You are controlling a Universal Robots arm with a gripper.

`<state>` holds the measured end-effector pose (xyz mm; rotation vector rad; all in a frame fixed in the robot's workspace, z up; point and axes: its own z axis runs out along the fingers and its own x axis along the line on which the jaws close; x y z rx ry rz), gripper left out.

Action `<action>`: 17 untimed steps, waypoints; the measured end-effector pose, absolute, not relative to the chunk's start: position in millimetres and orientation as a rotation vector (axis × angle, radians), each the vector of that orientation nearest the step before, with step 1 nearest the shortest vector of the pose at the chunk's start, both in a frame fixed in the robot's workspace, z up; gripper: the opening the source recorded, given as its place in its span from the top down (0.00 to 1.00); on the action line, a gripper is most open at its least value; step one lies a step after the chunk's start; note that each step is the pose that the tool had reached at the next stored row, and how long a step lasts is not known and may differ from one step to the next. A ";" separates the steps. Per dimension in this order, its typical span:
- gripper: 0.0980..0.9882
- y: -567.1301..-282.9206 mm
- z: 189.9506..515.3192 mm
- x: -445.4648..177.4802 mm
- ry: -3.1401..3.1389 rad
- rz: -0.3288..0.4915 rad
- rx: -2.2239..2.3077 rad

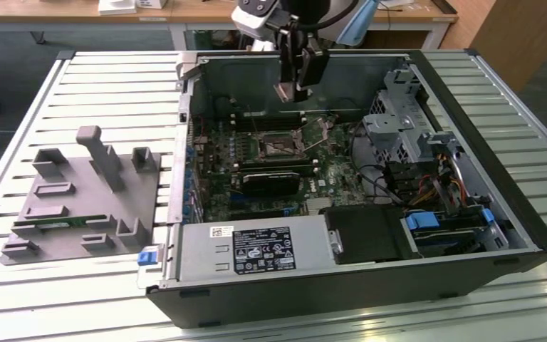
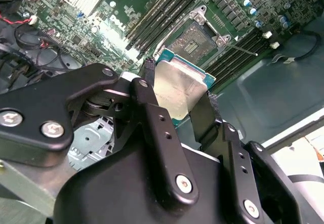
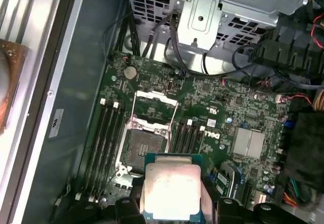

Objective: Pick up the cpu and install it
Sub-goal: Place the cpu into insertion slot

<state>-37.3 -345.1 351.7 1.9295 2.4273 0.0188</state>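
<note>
Holding: gripper (image 2: 178, 96) pinches the cpu (image 2: 177, 82) by opposite edges.
Socket: socket (image 3: 147, 144) open and bare on the motherboard (image 3: 212, 97), below the cpu, near but apart.

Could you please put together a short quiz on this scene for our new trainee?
1. True or false: the black gripper is shut on the small flat square cpu with a silvery-grey metal top.
2. The open metal-framed motherboard socket is: A) empty; B) filled with a chip; C) under a heatsink.
3. Fill the gap: the grey plastic parts holder lies on the exterior view's ____ of the open black computer case.
Key: 1 true; 2 A; 3 left.
</note>
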 end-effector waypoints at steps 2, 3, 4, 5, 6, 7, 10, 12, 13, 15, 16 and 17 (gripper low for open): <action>0.52 -344.4 348.6 -37.3 2.411 0.015 1.952; 0.52 -343.8 346.9 -37.4 2.403 0.013 1.965; 0.52 -343.3 345.3 -37.4 2.398 0.010 1.973; 0.52 -343.2 343.8 -37.4 2.395 0.008 1.980; 0.52 -343.0 342.5 -37.4 2.391 0.006 1.986; 0.52 -343.0 341.5 -37.4 2.389 0.004 1.992; 0.52 -343.0 338.4 -37.4 2.383 0.001 2.000; 0.52 -343.0 336.5 -37.4 2.381 0.001 2.004; 0.52 -343.0 335.6 -37.4 2.379 0.001 2.005; 0.52 -343.0 334.2 -37.4 2.377 0.001 2.008; 0.52 -343.0 333.7 -37.4 2.377 0.001 2.009; 0.52 -343.0 333.0 -37.4 2.376 0.001 2.009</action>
